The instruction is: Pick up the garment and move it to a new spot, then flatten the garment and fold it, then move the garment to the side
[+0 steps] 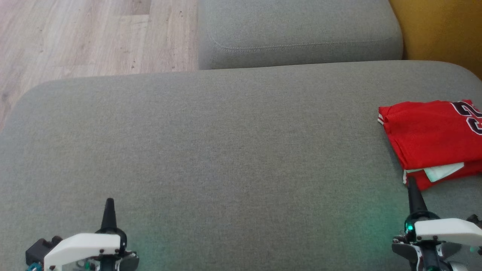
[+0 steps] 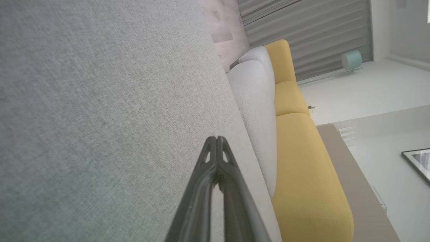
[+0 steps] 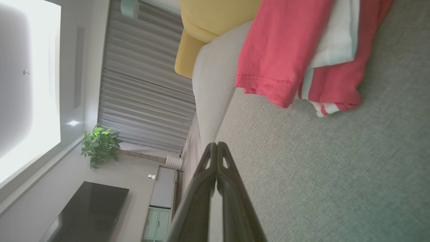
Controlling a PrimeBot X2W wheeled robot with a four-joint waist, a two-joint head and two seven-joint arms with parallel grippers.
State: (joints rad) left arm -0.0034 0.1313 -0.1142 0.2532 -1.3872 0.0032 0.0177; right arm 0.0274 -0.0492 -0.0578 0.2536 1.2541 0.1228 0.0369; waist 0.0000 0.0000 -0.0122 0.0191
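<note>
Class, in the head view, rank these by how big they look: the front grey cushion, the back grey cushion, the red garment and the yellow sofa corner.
1. front grey cushion
2. back grey cushion
3. red garment and yellow sofa corner: about alike, both cut off at the frame edge.

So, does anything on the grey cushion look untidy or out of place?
Only a small thing. The red garment lies folded at the right end of the grey cushion, slightly askew, and a white layer sticks out between the red folds on the near side. The left tool and right tool are shut, holding nothing.
</note>
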